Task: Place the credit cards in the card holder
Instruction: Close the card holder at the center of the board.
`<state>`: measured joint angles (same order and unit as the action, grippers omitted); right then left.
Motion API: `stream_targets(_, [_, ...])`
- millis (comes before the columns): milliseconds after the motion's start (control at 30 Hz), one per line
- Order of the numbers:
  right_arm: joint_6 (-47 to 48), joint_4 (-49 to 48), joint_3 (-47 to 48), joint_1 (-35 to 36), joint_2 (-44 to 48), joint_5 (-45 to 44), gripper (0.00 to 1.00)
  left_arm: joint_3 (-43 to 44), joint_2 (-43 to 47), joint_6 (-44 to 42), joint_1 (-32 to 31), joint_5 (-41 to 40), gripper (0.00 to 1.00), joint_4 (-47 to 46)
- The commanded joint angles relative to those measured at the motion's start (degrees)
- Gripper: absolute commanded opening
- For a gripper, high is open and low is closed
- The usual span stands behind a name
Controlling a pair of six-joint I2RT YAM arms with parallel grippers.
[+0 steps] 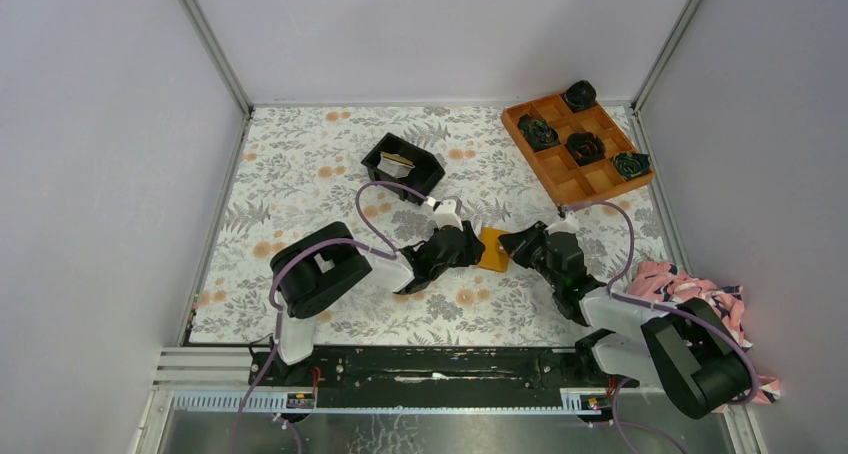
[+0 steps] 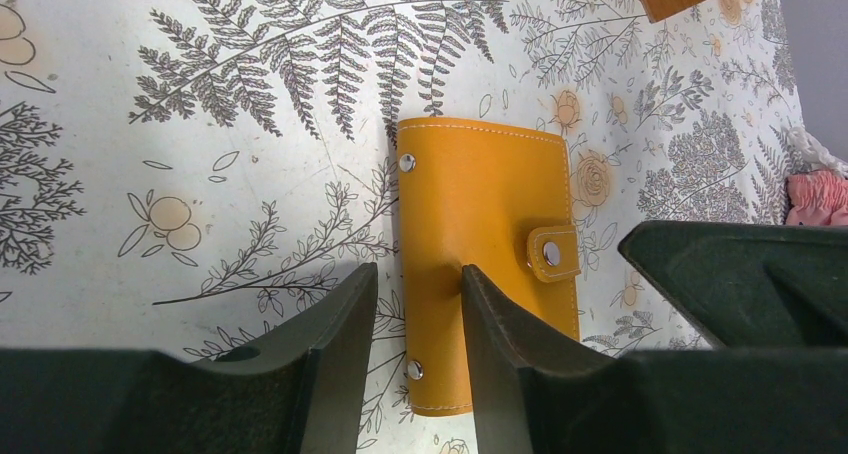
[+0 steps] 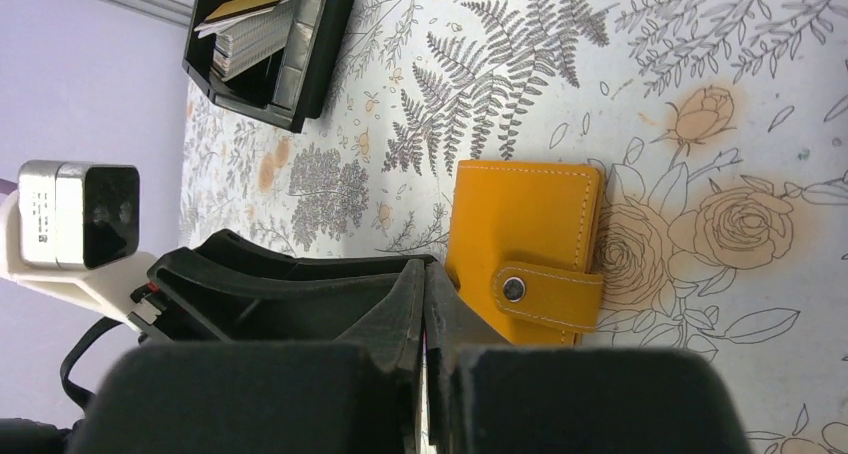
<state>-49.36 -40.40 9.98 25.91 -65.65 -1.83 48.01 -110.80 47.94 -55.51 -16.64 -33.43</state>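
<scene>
Orange-tan card holder (image 2: 485, 224) is lying snapped shut, one edge between the parted jaws of the left gripper (image 2: 418, 279). The right gripper (image 3: 425, 274), jaws together and empty, is hovering beside the strap (image 3: 550, 296), which likely needs unsnapping first.

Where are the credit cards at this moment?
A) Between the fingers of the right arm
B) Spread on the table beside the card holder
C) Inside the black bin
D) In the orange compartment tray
C: the credit cards stand stacked inside the black bin, away from the card holder, which lies snapped shut.
</scene>
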Motion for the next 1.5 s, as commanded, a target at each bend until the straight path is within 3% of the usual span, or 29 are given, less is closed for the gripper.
stream_targets(0, [-5.3,-11.3,-1.9,-1.7,-3.5,3.1,0.0,-1.0,0.9,0.5,-0.2,0.2,0.43,-0.4])
stream_targets(333, [-12.8,-26.9,-4.1,-5.7,-12.6,8.9,0.0,-1.3,0.7,0.6,-0.3,0.0,0.42,-0.3])
stream_targets(733, [-9.5,-21.3,-2.6,-6.2,-10.5,7.8,0.0,-1.3,0.3,0.8,-0.2,-0.1,0.41,-0.4])
stream_targets(1167, [-17.2,-51.3,-3.6,-6.5,-45.0,12.5,0.0,-1.2,0.0,0.6,-0.2,0.1,0.4,-0.2])
stream_targets(1300, [-16.3,-48.7,-3.3,-6.5,-43.0,12.4,0.0,-1.2,0.2,0.0,-0.2,-0.2,0.4,0.5])
stream_targets(1467, [-12.5,-40.2,-1.4,-6.5,-33.5,13.2,0.0,-1.2,0.8,-0.2,-0.2,-0.3,0.4,0.3])
